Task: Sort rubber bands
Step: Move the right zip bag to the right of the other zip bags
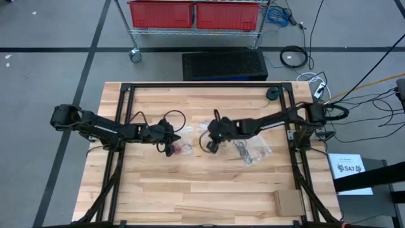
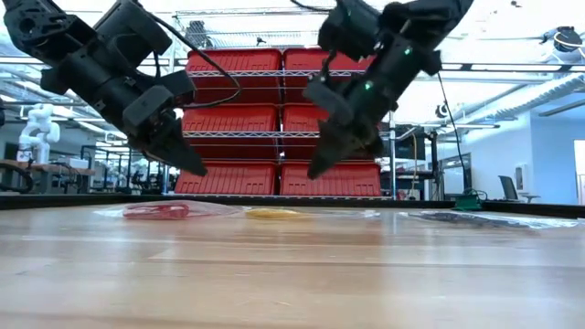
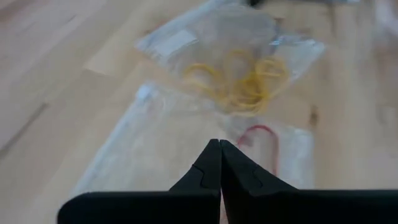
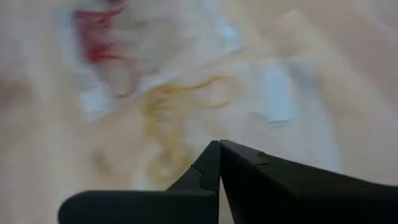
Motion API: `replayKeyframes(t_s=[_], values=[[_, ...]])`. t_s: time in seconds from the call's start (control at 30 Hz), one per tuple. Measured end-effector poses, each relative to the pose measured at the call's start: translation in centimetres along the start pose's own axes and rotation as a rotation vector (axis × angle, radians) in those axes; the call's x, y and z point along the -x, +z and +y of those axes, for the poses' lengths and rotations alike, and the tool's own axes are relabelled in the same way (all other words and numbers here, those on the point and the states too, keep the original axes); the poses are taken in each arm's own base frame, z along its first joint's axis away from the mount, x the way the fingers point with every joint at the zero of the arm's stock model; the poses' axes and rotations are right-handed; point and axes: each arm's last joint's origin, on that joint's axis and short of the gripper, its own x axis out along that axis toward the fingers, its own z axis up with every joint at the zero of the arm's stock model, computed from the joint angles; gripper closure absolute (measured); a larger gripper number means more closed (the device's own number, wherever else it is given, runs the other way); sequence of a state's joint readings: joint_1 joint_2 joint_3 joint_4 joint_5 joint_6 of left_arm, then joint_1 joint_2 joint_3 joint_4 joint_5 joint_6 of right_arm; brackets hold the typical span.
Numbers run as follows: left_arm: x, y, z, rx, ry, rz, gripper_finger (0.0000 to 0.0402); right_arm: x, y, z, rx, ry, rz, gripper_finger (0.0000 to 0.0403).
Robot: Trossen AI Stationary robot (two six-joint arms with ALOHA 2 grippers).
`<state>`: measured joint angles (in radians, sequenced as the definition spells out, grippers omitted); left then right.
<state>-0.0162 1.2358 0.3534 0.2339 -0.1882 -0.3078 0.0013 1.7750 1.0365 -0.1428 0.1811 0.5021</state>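
Closed left fingers [image 3: 219,163] above red and yellow rubber bands [image 3: 245,87] in clear bags [image 3: 186,43], right fingers [image 4: 219,163] closed

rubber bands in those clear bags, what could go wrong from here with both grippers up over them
Both grippers, left and right, are shut and empty, hanging close together, so they might collide. The yellow bands and red bands sit inside clear bags; a pinch could grab slippery plastic instead and drag a whole bag.

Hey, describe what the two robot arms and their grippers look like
Both arms are dark, nearly black, jointed and boxy, with loose black cables looping beside them. The left gripper and right gripper each end in two flat black fingers tapering to a wedge. A small green light glows on the right arm.
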Motion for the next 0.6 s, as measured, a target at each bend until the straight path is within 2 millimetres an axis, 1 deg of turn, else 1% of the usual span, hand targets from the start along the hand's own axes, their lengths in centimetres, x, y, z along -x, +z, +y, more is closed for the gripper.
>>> replayKeyframes(t_s=[0.07, 0.13, 0.27, 0.37, 0.43, 0.53, 0.6], values=[[0.0, 0.1, 0.0, 0.002, 0.003, -0.007, 0.04, 0.0, -1.0, 1.3, -0.014, 0.017, 0.02, 0.0403], [0.0, 0.2, 0.0, 0.004, 0.0, -0.018, 0.04, -0.3, -2.3, 2.3, -0.026, -0.008, 0.054, 0.0403], [0.0, 0.3, -0.1, 0.007, -0.01, -0.028, 0.04, -1.0, -4.4, 3.7, -0.043, -0.046, 0.082, 0.0403], [0.0, 0.3, -0.1, 0.008, -0.012, -0.033, 0.04, -1.8, -5.4, 4.1, -0.026, -0.057, 0.118, 0.0403], [0.0, 0.3, -0.1, 0.008, -0.013, -0.032, 0.04, -2.1, -5.8, 4.2, -0.013, -0.059, 0.132, 0.0403], [0.0, 0.3, -0.1, 0.008, -0.013, -0.031, 0.04, -2.0, -6.1, 4.2, 0.036, -0.045, 0.182, 0.0403], [0.0, 0.3, -0.1, 0.007, -0.013, -0.03, 0.04, -1.6, -6.3, 4.1, 0.074, -0.04, 0.221, 0.0403]])
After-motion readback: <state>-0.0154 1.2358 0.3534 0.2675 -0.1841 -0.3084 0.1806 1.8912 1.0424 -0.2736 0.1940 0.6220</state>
